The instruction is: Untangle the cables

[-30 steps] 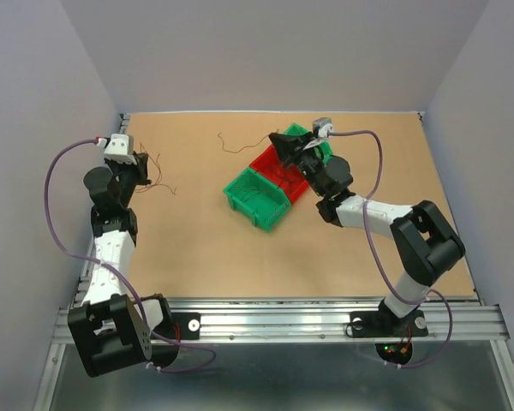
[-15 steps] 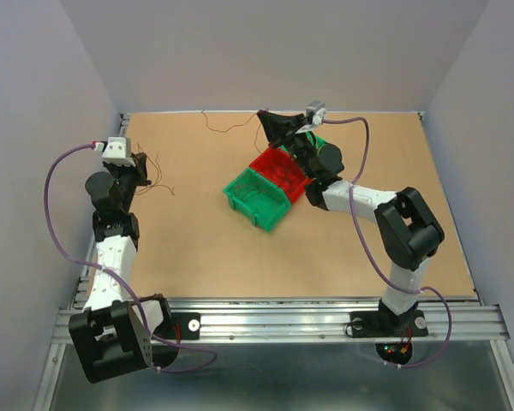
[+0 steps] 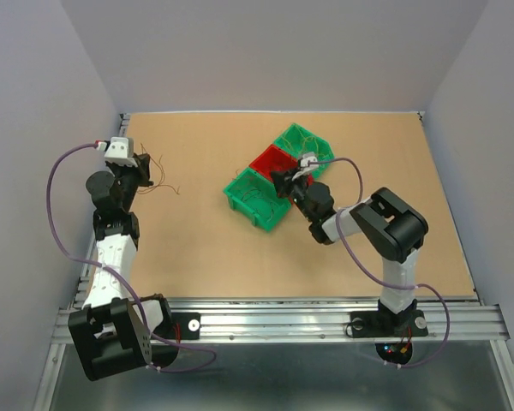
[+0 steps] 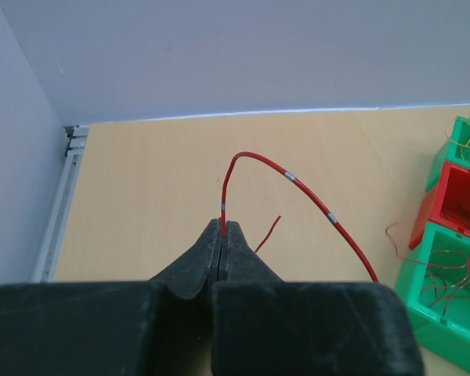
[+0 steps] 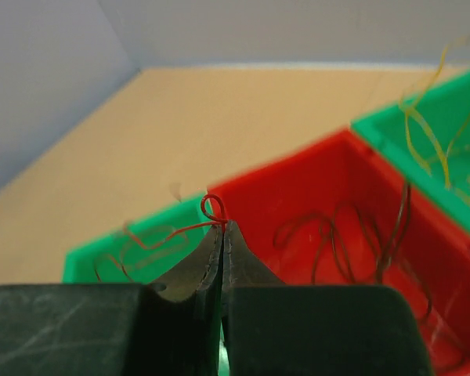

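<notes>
My left gripper is shut on the end of a thin red cable that arcs up and off to the right over the table; a short loose end lies beside it. More thin strands hang from the gripper next to it. My right gripper is shut on a thin red cable with a small loop at the tips, held over the bins. Dark strands lie in the red bin, yellow ones in the far green bin.
Three bins stand in a diagonal row mid-table: near green bin, red bin, far green bin. They also show at the right edge of the left wrist view. Grey walls enclose the table.
My right arm moved down to just over the bins, bringing its cable along. My left arm has barely moved.
</notes>
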Available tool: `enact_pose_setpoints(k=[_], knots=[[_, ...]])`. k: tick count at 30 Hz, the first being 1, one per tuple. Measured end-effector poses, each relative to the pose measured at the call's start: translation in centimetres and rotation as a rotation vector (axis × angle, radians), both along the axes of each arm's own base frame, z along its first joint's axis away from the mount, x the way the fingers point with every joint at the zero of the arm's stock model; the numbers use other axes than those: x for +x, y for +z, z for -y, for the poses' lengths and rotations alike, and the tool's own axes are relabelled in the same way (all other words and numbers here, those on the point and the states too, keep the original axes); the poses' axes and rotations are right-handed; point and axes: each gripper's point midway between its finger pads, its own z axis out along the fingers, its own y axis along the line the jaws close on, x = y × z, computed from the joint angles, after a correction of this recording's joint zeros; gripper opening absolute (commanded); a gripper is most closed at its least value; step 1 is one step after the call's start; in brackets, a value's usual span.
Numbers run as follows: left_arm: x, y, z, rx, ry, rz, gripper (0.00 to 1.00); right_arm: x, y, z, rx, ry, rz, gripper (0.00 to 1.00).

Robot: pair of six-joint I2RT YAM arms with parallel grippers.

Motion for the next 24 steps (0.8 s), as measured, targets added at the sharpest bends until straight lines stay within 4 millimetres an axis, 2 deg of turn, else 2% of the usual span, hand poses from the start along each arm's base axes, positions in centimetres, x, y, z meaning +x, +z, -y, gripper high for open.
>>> enact_pose_setpoints(k=[1, 4, 7, 12, 14, 18, 20, 24], knots=[[0.0, -0.1, 0.0, -0.001, -0.002, -0.002, 0.00, -0.7, -2.6, 0.0, -0.051, -0.005, -0.040, 0.01], [0.1, -0.4, 0.1, -0.003, -0.010, -0.012, 0.00, -2.8, -6.3, -0.7, -0.145, 0.009, -0.079, 0.01], [0.1, -0.4, 0.2, -0.002, -0.012, -0.013, 0.00, -4.4, -7.0, -1.9, -0.194, 0.033, -0.062, 0.01], [0.1, -0.4, 0.3, 0.002, -0.018, -0.012, 0.00, -6.0, -8.5, -2.1, -0.256, 0.047, -0.065, 0.00], [0.1, -0.4, 0.3, 0.003, -0.021, -0.012, 0.00, -6.0, -8.7, -1.8, -0.266, 0.036, -0.067, 0.01], [0.1, -0.4, 0.5, 0.004, -0.030, -0.012, 0.00, -5.5, -7.6, -1.5, -0.269, 0.006, -0.070, 0.01], [0.1, -0.5, 0.5, 0.005, -0.034, -0.012, 0.00, -4.4, -6.7, -2.5, -0.292, 0.007, -0.088, 0.01], [0.0, -0.7, 1.0, 0.012, -0.057, -0.018, 0.00, -1.0, -4.4, -6.3, -0.373, 0.043, -0.147, 0.01]])
